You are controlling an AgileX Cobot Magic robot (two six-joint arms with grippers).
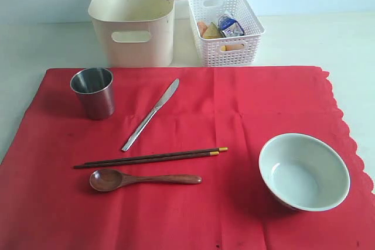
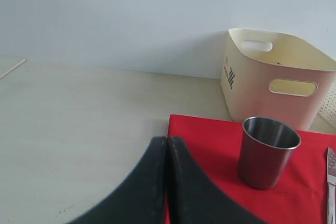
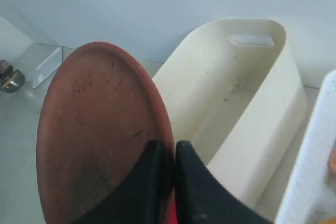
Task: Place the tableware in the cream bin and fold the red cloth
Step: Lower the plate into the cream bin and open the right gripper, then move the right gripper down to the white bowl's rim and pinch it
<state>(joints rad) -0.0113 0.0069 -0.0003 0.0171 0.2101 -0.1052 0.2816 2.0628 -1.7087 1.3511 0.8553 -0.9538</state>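
So right now my right gripper (image 3: 169,149) is pinching the rim of the round brown plate (image 3: 94,140), and the plate hangs tilted over the open cream bin (image 1: 132,27). My left gripper (image 2: 167,142) is pressed together with nothing in it, well away from the steel cup (image 1: 94,92). The cup, knife (image 1: 150,115), 2 chopsticks (image 1: 152,157), wooden spoon (image 1: 140,179) and pale green bowl (image 1: 303,171) all sit on the flat red cloth (image 1: 234,103).
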